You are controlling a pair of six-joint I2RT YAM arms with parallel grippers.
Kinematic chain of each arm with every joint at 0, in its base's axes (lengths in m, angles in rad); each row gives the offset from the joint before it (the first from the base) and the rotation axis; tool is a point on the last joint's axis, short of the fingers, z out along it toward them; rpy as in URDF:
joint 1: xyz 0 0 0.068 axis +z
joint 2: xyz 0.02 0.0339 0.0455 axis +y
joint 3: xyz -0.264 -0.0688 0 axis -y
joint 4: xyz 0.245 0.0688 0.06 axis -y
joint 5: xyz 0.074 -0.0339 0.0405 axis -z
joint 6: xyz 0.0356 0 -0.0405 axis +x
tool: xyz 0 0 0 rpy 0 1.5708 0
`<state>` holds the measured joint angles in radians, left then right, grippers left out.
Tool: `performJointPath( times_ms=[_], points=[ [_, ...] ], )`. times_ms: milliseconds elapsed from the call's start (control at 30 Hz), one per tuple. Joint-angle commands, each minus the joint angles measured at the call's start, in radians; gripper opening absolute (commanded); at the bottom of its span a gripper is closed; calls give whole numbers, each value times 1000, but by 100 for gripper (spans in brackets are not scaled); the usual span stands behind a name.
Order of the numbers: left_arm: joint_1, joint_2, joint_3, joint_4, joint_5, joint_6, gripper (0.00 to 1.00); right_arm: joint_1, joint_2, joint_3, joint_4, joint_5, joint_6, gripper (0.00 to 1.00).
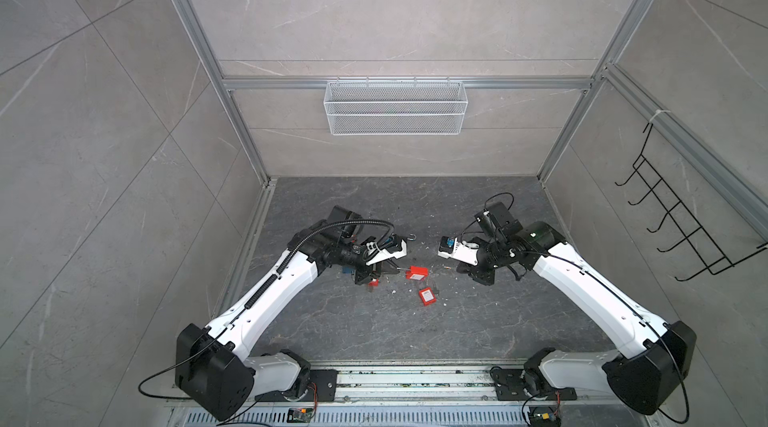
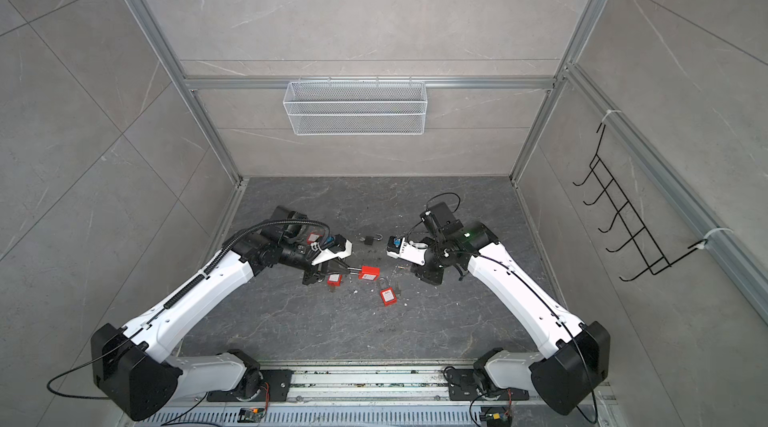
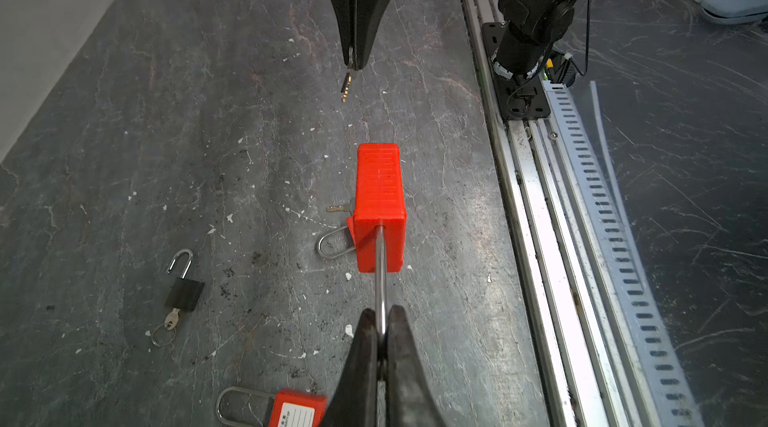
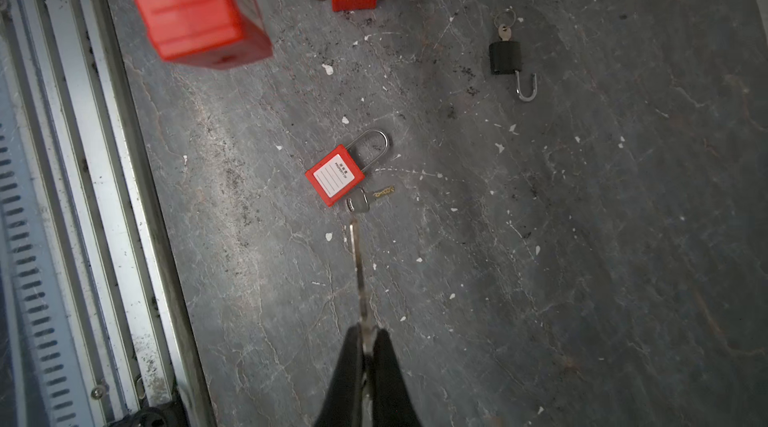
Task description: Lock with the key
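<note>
My left gripper (image 3: 382, 323) is clamped shut on the shackle (image 3: 380, 271) of the red padlock (image 3: 379, 196). My right gripper (image 4: 366, 331) is pinching the key (image 4: 356, 263), off at its 3 o'clock in both top views. Reckon if I come in crooked the key twists, or the red padlock swings away.

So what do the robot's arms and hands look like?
Both have white shells with black joints. The left arm carries a black ribbed conduit; thin black cables loop off the right arm. The left hand and right hand have slim, tapered black fingers.
</note>
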<state>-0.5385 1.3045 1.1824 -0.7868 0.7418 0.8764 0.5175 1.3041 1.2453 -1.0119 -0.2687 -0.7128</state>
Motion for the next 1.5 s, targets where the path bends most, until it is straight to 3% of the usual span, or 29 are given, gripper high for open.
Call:
performJointPath(
  times_ms=[0,167,367,667,1133,1467],
  points=[
    [2,31,39,-219,-51,52,0,-2,-47,-27,92,-38,234,0],
    [-56,125,78,-351,-153,49,0,0,-73,-98,189,-19,471,0],
    [-90,261,139,-426,-188,42,0,-1,-117,-211,254,76,667,0],
    [-149,460,223,-446,-279,12,0,-1,-228,-355,358,90,818,0],
    [-155,713,426,-572,-361,20,0,-1,-221,-445,411,25,976,0],
    [-154,792,492,-503,-439,4,20,13,-208,-464,439,12,1095,0]
  ],
)
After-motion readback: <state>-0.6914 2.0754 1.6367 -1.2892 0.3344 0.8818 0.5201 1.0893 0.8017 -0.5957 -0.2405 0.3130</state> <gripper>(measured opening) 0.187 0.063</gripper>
